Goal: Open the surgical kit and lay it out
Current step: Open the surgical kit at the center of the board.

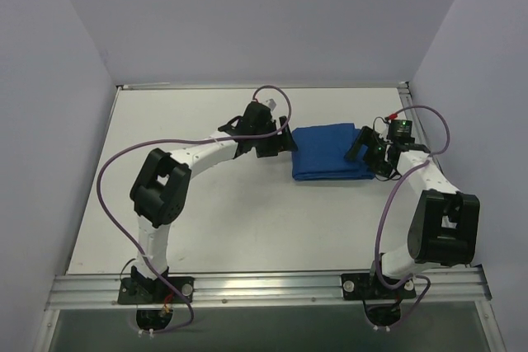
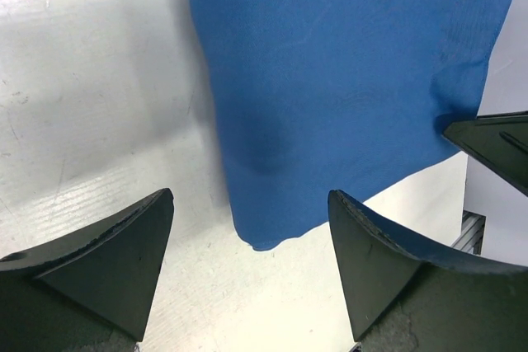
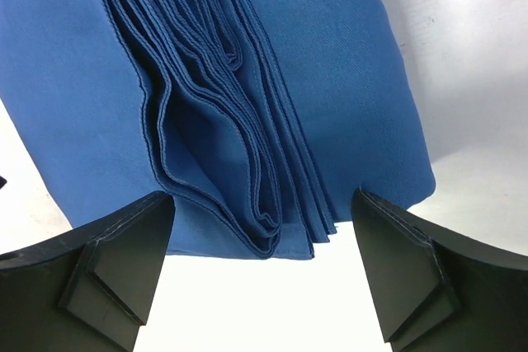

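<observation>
Since the surgical kit is a fully folded blue bundle, I read the step in hand as getting a first grip on a flap. Left gripper sits at the bundle's left edge, jaws spread wide, nothing in them. Its wrist view shows a corner of the cloth lying ahead between the fingers, with a smooth top face and no loose edge offered on that side. Kit lies flat on the table, right of centre, nearer the far edge than the near one. No instruments visible, presumably wrapped inside. Right gripper is at the bundle's right edge, also wide open and empty, and its wrist view looks straight at a stack of hemmed layer ends. For a clean open I'd have the right side pick only the topmost hem, not the whole stack, and draw it toward the table's right edge. The left should pin the opposite side so the bundle doesn't slide. Main risk is pinching several layers and dragging everything, or tipping the contents out.
</observation>
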Motion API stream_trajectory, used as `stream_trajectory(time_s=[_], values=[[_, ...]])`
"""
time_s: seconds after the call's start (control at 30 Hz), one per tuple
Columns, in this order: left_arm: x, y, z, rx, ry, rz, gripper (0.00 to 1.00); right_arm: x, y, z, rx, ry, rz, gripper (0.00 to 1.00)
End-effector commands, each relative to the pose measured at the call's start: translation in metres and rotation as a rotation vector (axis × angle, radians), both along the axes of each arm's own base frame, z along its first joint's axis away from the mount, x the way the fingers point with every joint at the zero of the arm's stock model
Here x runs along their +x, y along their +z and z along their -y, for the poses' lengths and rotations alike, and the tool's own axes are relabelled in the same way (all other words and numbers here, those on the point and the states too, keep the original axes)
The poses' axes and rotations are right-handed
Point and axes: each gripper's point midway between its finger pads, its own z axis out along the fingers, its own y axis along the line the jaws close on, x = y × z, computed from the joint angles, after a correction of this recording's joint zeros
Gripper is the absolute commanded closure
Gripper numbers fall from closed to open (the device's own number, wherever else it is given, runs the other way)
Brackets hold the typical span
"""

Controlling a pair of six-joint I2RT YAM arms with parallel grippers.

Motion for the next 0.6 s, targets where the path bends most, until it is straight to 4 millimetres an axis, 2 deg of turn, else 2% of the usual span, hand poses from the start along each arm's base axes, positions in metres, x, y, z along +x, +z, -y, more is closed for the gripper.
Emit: stream_trajectory(time_s=[0.0, 0.17, 0.23, 0.3, 0.43, 0.57], values=[[0.000, 0.046, 0.006, -0.089, -0.014, 0.077, 0.15, -0.004, 0.000, -0.010, 0.049, 0.009, 0.006, 0.08], [-0.003, 0.049, 0.005, -0.089, -0.012, 0.083, 0.15, -0.003, 0.001, -0.010, 0.044, 0.013, 0.015, 0.16], [-0.003, 0.049, 0.004, -0.088, -0.010, 0.082, 0.15, 0.000, 0.005, -0.010, 0.048, 0.015, 0.028, 0.25], [-0.005, 0.051, 0.004, -0.090, -0.012, 0.082, 0.15, 0.004, 0.011, -0.011, 0.046, 0.019, 0.042, 0.38], [-0.007, 0.053, 0.003, -0.088, -0.013, 0.085, 0.15, 0.012, 0.025, -0.010, 0.032, 0.023, 0.074, 0.47], [-0.008, 0.059, 0.001, -0.088, -0.007, 0.094, 0.15, 0.021, 0.043, -0.016, 0.013, 0.048, 0.115, 0.62]])
